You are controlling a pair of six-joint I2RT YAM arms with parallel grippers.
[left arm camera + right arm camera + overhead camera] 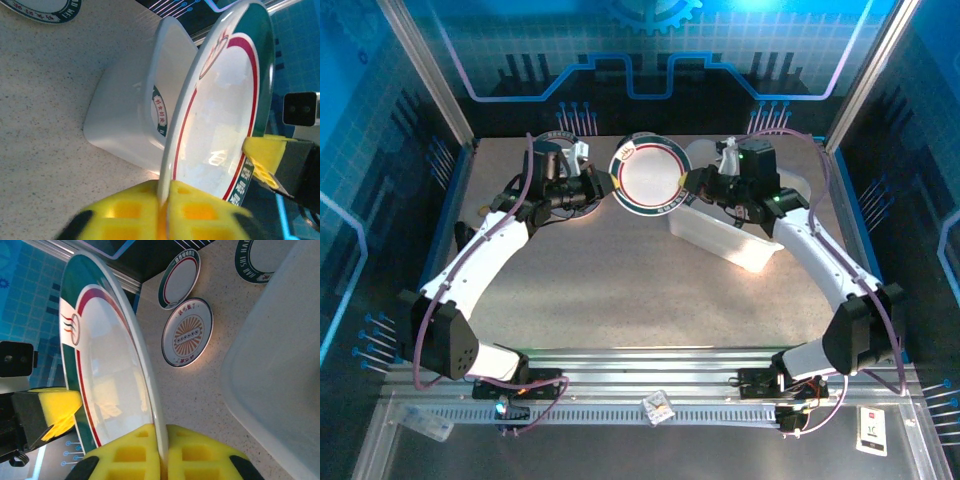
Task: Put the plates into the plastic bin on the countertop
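A large plate (650,172) with a white centre, a red ring and a dark green rim hangs roughly level above the back of the countertop (620,290). My left gripper (607,186) is shut on its left rim and my right gripper (691,186) on its right rim. In the left wrist view the yellow pads (200,205) pinch the plate's edge (220,115). The right wrist view has the plate (110,365) clamped the same way in the right gripper (162,435). The plastic bin (730,245) lies just right of and below the plate, with one plate (160,111) inside it.
Three more plates lie flat on the countertop left of the bin: a sunburst one (187,332), a green-rimmed one (179,277) and a dark-rimmed one (255,260). Blue frame walls (450,200) close the sides. The bin wall (280,365) is close to my right gripper.
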